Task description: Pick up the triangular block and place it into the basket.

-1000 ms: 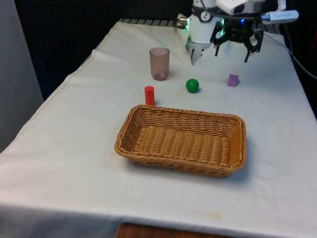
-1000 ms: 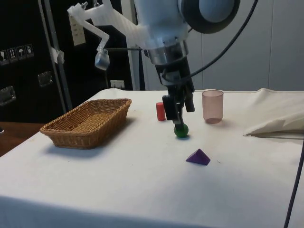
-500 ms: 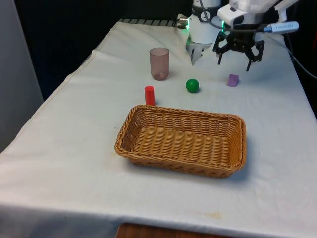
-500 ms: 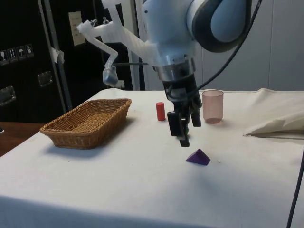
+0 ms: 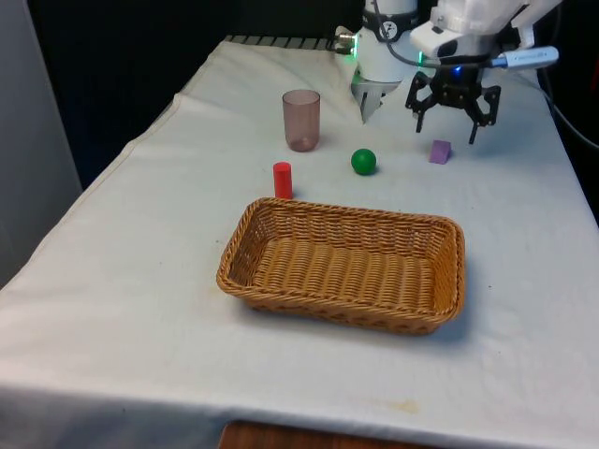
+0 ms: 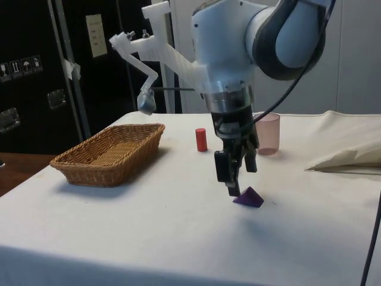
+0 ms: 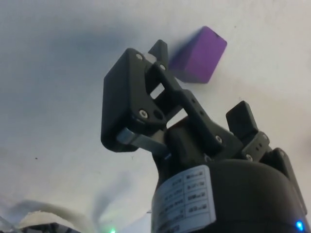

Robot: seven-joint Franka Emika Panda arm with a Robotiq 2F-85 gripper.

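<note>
Jaws [image 5: 453,120] spread wide, hovering right over the purple block [image 5: 440,152] but not gripping it. Block sits on the bench [image 5: 140,243], well apart from the basket [image 5: 343,267], near a green ball [image 5: 363,161].

Bare counter [image 5: 524,224] between purple block [image 5: 440,151] and basket [image 5: 344,314] on the front view's right; path open. Green ball [image 5: 363,161], red cylinder [image 5: 283,180], pink cup [image 5: 301,120] stand off to the front view's left, well apart.
</note>
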